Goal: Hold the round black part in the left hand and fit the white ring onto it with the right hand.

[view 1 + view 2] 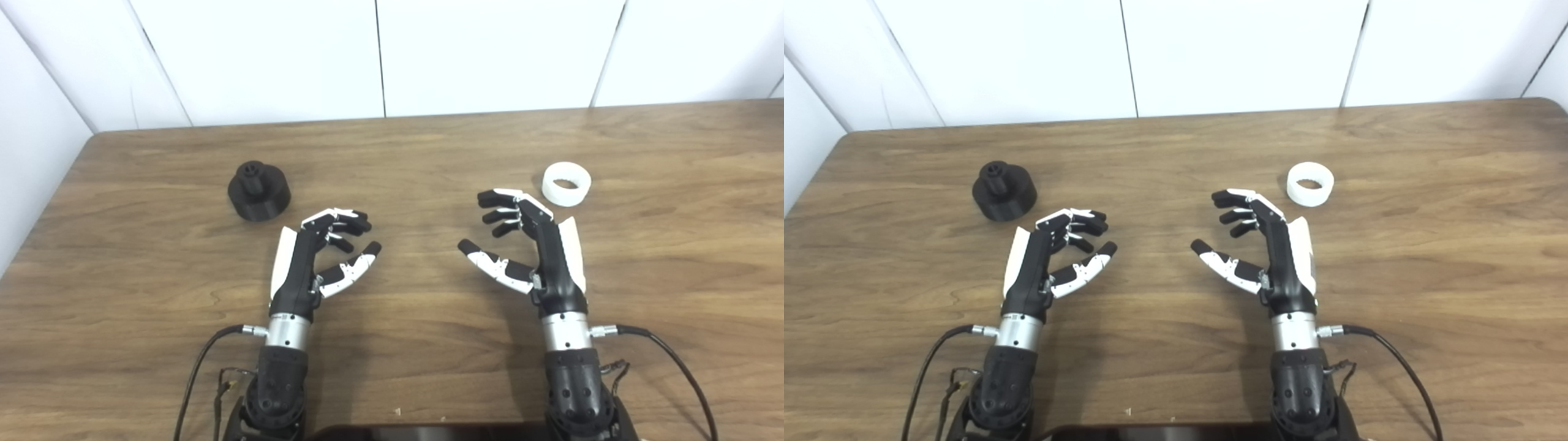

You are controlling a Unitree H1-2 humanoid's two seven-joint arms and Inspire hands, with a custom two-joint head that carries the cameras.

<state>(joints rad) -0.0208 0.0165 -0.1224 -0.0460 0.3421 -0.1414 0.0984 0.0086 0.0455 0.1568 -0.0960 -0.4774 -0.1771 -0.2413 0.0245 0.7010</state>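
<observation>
The round black part (258, 190) stands on the wooden table (404, 159) at the left, with a small knob on top. The white ring (566, 183) lies flat on the table at the right. My left hand (318, 257) hovers over the table, below and to the right of the black part, open and empty with its fingers curled. My right hand (527, 245) is open and empty, below and to the left of the white ring, close to it but apart. Both parts also show in the right eye view: the black part (1004, 190) and the ring (1310, 183).
White wall panels (380, 55) rise behind the table's far edge. The table's left edge (43, 214) runs diagonally near the black part. Cables (196, 367) trail from both wrists. A dark piece of the robot's body (429, 432) sits at the bottom centre.
</observation>
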